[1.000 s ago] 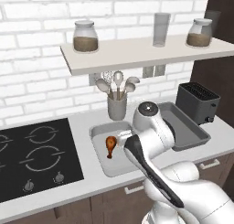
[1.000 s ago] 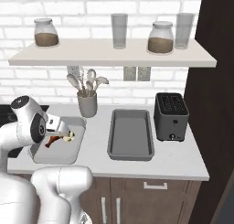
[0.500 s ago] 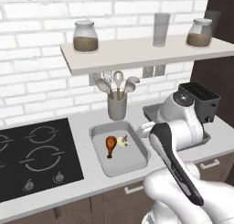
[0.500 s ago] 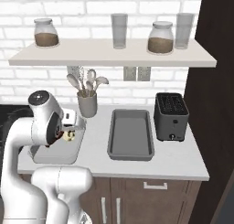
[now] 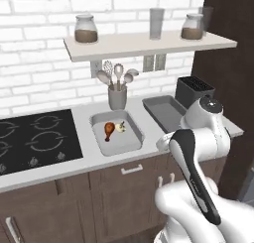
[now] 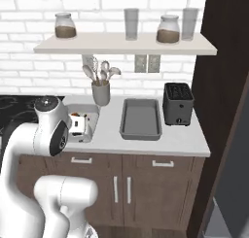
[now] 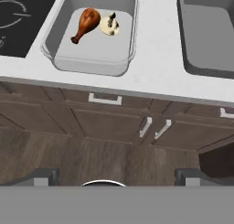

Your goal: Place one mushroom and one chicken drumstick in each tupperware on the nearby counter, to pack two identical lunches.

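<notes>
The pale grey-white flat bench (image 5: 149,138) above dark brown wooden cabinets (image 7: 114,122) is carrying two shallow rectangular tubs. The light grey tupperware (image 5: 101,140) is holding one orange-brown cooked chicken drumstick (image 5: 109,130) and one small beige-tan mushroom (image 5: 120,127), lying just beside each other near the tub's far end; in the hand view they are sitting at the top, drumstick (image 7: 85,24) to the left of the mushroom (image 7: 109,26), inside that tub (image 7: 87,65). The darker grey tupperware (image 6: 141,119) is sitting just beside it, between the light tub (image 6: 86,135) and a black slotted toaster (image 6: 177,103).

The claw (image 7: 116,175) is hanging out in front of the bench edge, well apart from both tubs, over the cabinet fronts and wooden floor (image 7: 68,154). Its two dark tips are standing wide apart with nothing between them.
</notes>
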